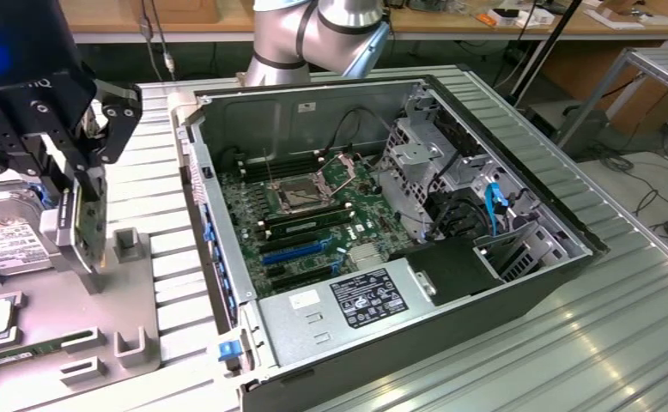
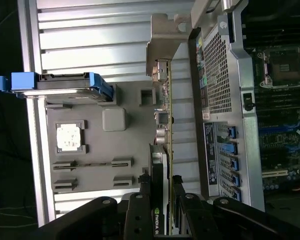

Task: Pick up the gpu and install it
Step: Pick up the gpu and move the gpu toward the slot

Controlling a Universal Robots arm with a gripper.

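Note:
The gpu [image 2: 164,125] stands on edge over the grey parts tray [image 1: 139,309], its silver bracket [image 2: 162,50] at the end away from my fingers. In the exterior view the gpu [image 1: 70,236] is a thin upright slab at the left, beside the open computer case [image 1: 471,283]. My gripper [image 1: 76,262] comes down from above, one black finger on each face of the card, so it is shut on the card. In the wrist view the gripper [image 2: 161,182] clamps the card's near end. Whether the card's lower edge still touches the tray cannot be told.
On the tray lie a hard drive [image 1: 2,245] in a blue caddy [image 2: 55,85], a processor chip [image 2: 70,137] and a RAM stick [image 1: 25,352]. Inside the case the motherboard carries blue slots [image 1: 294,251]. The ribbed metal table [image 1: 563,343] extends to the exterior view's right.

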